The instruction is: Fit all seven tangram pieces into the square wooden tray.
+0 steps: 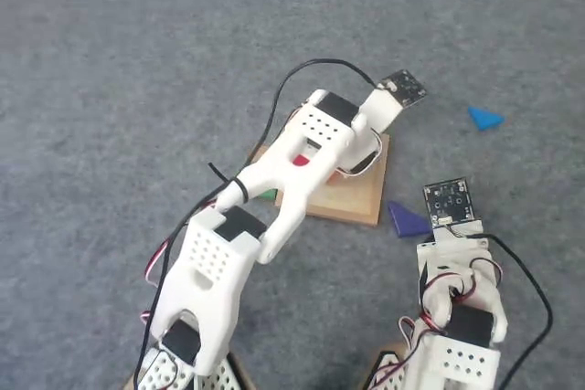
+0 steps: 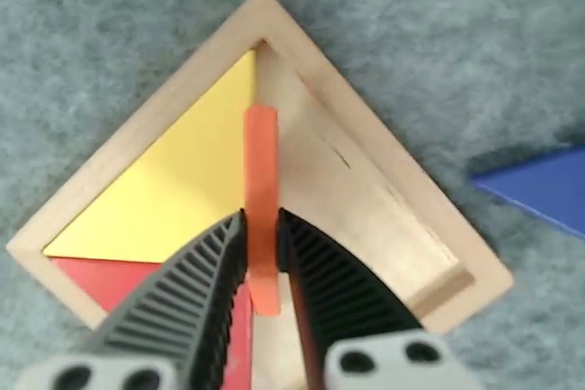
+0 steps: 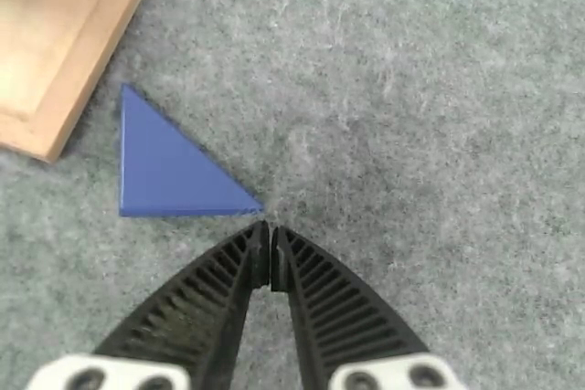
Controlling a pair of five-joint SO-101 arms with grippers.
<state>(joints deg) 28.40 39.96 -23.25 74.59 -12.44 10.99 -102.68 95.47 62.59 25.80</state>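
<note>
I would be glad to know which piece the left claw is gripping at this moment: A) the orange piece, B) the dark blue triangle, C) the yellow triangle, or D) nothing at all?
A: in the left wrist view the left claw is closed on the orange piece, held on edge over the wooden tray, while the yellow triangle lies flat inside the tray.

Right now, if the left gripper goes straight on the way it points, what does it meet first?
Probably the bare floor of the wooden tray. The left gripper is shut on the orange piece, held on edge, so that piece would likely touch first, beside the yellow triangle. Depth is unclear.
</note>
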